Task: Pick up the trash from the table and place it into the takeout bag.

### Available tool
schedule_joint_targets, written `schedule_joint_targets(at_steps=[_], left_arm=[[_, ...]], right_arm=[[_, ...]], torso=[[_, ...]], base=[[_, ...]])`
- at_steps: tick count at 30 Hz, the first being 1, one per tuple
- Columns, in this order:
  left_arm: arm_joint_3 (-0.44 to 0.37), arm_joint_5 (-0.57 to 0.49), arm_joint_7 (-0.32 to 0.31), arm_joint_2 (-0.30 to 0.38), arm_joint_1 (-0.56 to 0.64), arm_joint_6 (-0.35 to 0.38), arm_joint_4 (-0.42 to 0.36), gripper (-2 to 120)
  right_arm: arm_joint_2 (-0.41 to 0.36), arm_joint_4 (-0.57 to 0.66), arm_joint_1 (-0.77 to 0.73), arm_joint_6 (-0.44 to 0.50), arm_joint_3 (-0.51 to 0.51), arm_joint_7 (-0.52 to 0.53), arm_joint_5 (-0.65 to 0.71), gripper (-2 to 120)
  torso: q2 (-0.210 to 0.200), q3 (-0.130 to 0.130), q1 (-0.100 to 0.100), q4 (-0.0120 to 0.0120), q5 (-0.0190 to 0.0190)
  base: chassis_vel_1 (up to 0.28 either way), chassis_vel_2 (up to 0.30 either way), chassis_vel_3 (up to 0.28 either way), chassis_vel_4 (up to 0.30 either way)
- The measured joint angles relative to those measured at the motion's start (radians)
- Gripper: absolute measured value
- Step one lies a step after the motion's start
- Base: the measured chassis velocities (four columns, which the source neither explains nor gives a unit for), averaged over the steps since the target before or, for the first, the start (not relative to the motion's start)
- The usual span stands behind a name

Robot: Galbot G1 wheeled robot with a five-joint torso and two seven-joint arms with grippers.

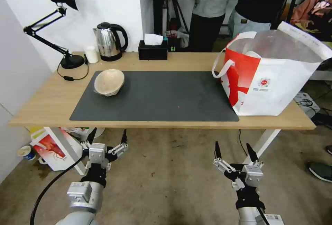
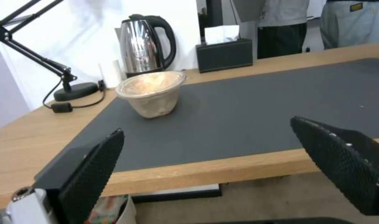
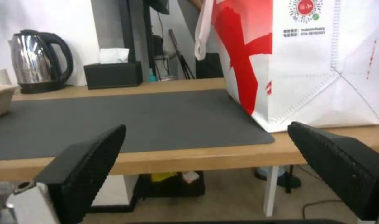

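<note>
Beige bowl (image 1: pixel 109 82): on grey mat (image 1: pixel 162 97), left part of frame, upright, mouth facing up; apart from both grippers.
Takeout bag (image 1: pixel 269 76): red-and-white, upright on table (image 1: pixel 48 104) at right end, mouth wide, corner overlapping mat edge.
Back edge of table, upper left to centre: desk lamp (image 1: pixel 65 28), small white cup (image 1: pixel 91 54), steel kettle (image 1: pixel 110 41), black tissue box (image 1: pixel 153 48).
Left gripper (image 1: pixel 107 137): lower left, below table edge, fingers spread, holding nothing.
Right gripper (image 1: pixel 235 150): lower right, below table edge, fingers spread, holding nothing.
</note>
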Motion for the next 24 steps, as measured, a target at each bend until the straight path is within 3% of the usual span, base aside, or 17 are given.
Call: schedule_joint_targets(at_steps=[24], left_arm=[[0.0,0.0,0.0,0.0,0.0,0.0,0.0,100]], right_arm=[[-0.006,0.01,0.037,-0.011,0.024,-0.014,0.046,100]], torso=[[0.0,0.0,0.0,-0.0001,0.0]], base=[[0.0,0.0,0.0,0.0]])
